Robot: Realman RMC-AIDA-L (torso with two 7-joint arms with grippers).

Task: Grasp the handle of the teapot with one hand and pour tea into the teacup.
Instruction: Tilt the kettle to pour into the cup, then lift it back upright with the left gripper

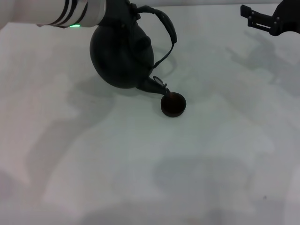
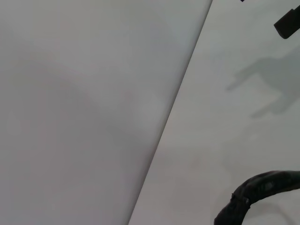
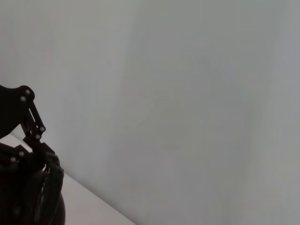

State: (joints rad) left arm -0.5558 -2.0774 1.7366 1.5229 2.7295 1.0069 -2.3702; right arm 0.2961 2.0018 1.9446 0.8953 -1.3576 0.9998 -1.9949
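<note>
Head view: large round black teapot [image 1: 122, 58] with a bulbous body is lifted and tipped forward-right, its short stubby spout [image 1: 153, 85] angled down, tip right at the rim of the tiny round dark brown handleless teacup [image 1: 173, 104]; can't tell if spout and rim actually touch. No visible liquid stream. Teacup sits upright on the plain white table [image 1: 140, 164], just right of and below the teapot body. The thick dark arched handle [image 1: 165, 29] loops over the pot's top and swings out to the right side because of the tilt, one end running down toward the spout base. Left arm, white with black bands and a green light, comes in from the upper left; the left gripper [image 1: 123, 10] is at the handle's top end near the pot's crown and appears clamped on the handle, though the fingers themselves are mostly lost against the dark pot. Left wrist view shows a rough-textured piece of the handle [image 2: 262, 190] at the frame corner, a dark bit of the right gripper and its shadow, plus table and wall. Right gripper [image 1: 262, 18] is parked at the far right edge of the table, well apart from teapot and cup, jaws apart, holding nothing. Right wrist view shows the other arm's dark linkage and wall, nothing of its own fingers.
</note>
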